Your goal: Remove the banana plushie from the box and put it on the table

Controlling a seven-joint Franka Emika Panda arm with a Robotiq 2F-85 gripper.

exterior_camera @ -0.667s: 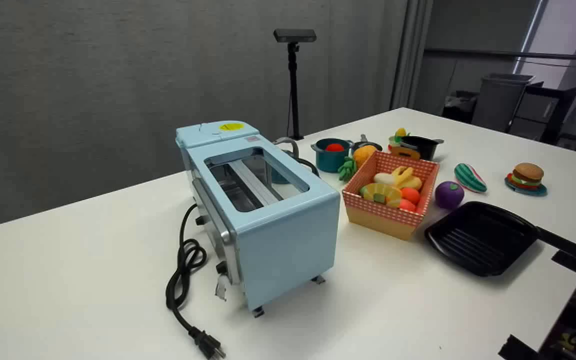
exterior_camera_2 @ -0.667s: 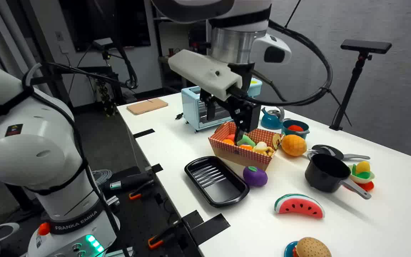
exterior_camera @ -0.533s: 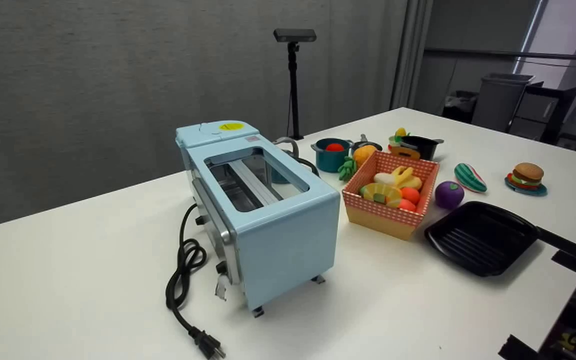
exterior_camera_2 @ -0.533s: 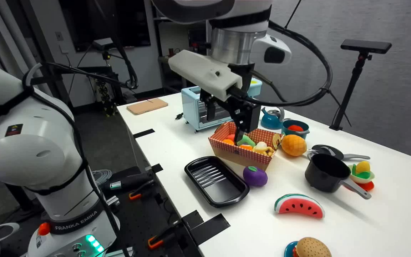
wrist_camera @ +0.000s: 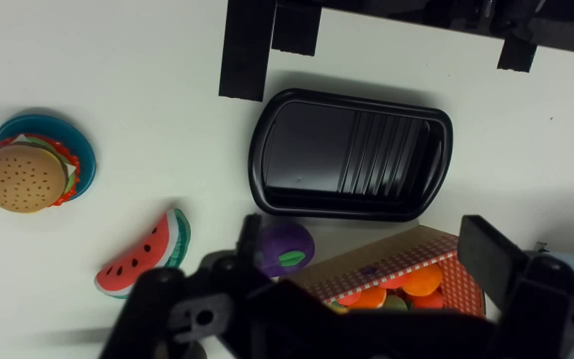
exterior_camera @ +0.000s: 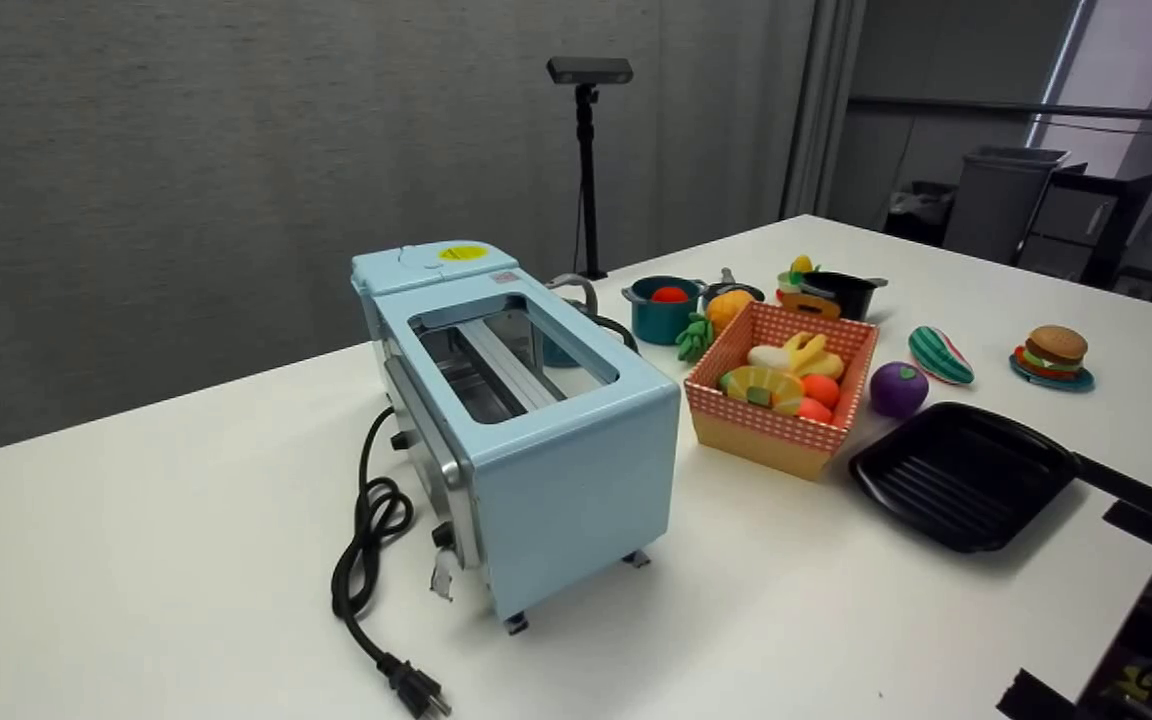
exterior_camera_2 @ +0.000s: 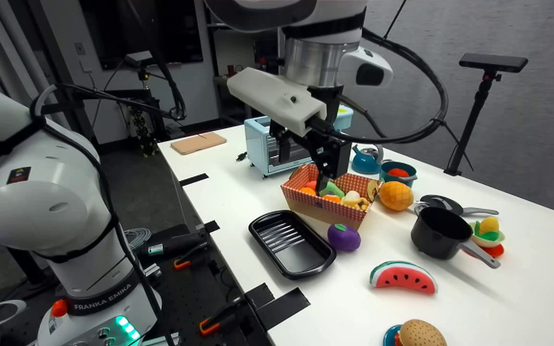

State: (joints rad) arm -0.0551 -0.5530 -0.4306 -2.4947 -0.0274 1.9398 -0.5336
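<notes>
The box point(exterior_camera: 756, 449) is orange-red checked on its upper part, with a tan lower wall. It stands on the white table point(exterior_camera: 186, 550) and holds several toy foods. The yellow banana plushie point(exterior_camera: 808, 352) lies among them at one end, on top of the pile. In an exterior view the box point(exterior_camera_2: 320, 212) is partly behind my gripper point(exterior_camera_2: 304, 169). The gripper is open and empty, pointing down above the box. In the wrist view my gripper's fingers point(wrist_camera: 362, 227) are wide apart, with the box point(wrist_camera: 386, 252) partly hidden behind the gripper body. The banana is hidden there.
The black pan point(wrist_camera: 349, 154) and purple toy point(wrist_camera: 287, 249) lie close beside the box. The blue toaster point(exterior_camera: 576, 470) stands near it. A watermelon toy point(exterior_camera_2: 404, 278), burger toy point(exterior_camera_2: 421, 334), orange toy point(exterior_camera_2: 396, 195) and black pot point(exterior_camera_2: 440, 233) are also on the table.
</notes>
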